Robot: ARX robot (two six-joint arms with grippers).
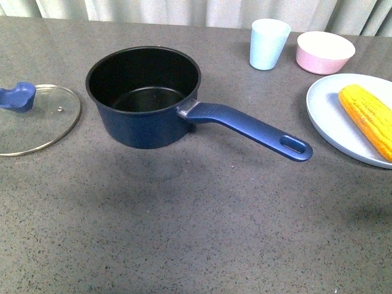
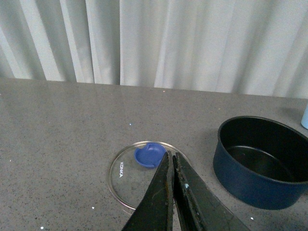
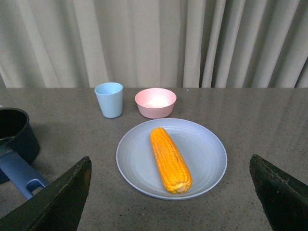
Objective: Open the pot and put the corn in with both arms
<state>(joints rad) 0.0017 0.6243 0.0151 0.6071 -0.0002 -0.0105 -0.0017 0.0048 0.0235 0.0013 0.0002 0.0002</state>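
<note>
fingers of the left gripper are pressed together, with their tips showing in front of the glass lid. that lid lies on the table, just left of the pot. the right gripper has its fingers spread wide, facing the corn. the corn lies on a grey plate, right of the pot's handle. the pot stands open and empty mid-table. a blue cup and a pink bowl stand behind the plate.
</note>
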